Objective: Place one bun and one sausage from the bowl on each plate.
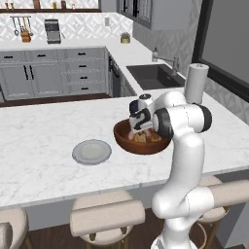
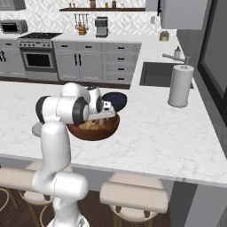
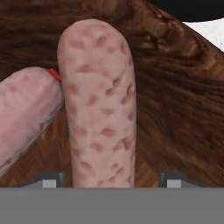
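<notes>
Tool (image 1: 139, 130) reached down into the brown bowl (image 1: 127, 141) on the bench (image 1: 44, 146), seen from the left; a grey plate (image 1: 92, 151) lay beside the bowl. From the right, buns (image 2: 91, 126) showed inside. Up close, a sausage (image 3: 98, 105) stood between the fingertips (image 3: 49, 178), which flanked it apart; a second sausage (image 3: 24, 113) touched it.

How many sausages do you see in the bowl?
2. One sausage lies between the gripper's fingertips; the second sausage touches its side. Both are in the bowl. More may be hidden.
</notes>
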Controlling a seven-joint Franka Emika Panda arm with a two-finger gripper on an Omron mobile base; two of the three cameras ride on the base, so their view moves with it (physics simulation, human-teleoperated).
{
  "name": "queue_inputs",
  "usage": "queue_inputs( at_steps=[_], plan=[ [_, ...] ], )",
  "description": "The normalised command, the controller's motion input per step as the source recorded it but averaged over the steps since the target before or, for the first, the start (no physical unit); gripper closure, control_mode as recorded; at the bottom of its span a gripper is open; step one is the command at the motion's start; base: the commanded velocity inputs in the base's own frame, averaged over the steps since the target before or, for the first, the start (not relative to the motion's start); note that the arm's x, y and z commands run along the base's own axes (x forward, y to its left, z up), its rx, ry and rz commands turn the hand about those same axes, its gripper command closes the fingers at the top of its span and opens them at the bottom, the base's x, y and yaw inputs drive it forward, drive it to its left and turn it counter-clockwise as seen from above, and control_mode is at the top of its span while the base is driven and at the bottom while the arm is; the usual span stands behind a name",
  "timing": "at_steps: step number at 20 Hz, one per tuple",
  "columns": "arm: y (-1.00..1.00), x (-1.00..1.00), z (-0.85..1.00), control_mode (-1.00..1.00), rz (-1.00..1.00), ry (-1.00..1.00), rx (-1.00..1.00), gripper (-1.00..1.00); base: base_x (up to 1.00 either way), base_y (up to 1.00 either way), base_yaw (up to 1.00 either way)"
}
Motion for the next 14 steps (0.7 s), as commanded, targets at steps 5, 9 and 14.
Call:
queue_inputs(
  at_steps=[5,9,14],
  plan=[
    [0.0,0.09,-0.28,-1.0,0.0,-0.03,0.0,1.0,0.0,0.0,0.0],
    [0.0,-0.52,0.16,-1.0,-0.13,0.08,0.05,1.0,0.0,0.0,0.0],
    [0.02,-1.0,1.0,-1.0,-0.12,0.02,0.08,1.0,0.0,0.0,0.0]
  ],
)
